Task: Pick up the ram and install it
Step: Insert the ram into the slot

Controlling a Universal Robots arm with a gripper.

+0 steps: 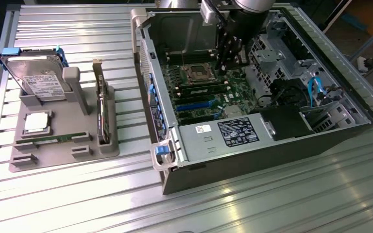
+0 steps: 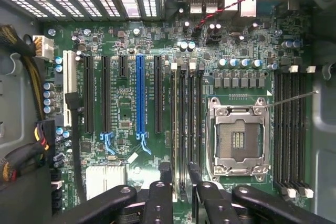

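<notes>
Tool [image 2: 180, 170]: fingers apart, poised over memory slots [image 2: 187, 119].
Ram [image 1: 58, 138]: well away from tool.
Care: tool best kept square to slots.

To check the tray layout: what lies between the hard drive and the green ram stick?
The square silver CPU chip lies between the hard drive and the ram stick, flat on the gray tray, as the exterior view shows.

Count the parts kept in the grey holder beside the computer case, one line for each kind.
Hard drive: 1
Silver CPU chip: 1
Green ram stick: 1
Expansion card: 1
Total: 4
</notes>
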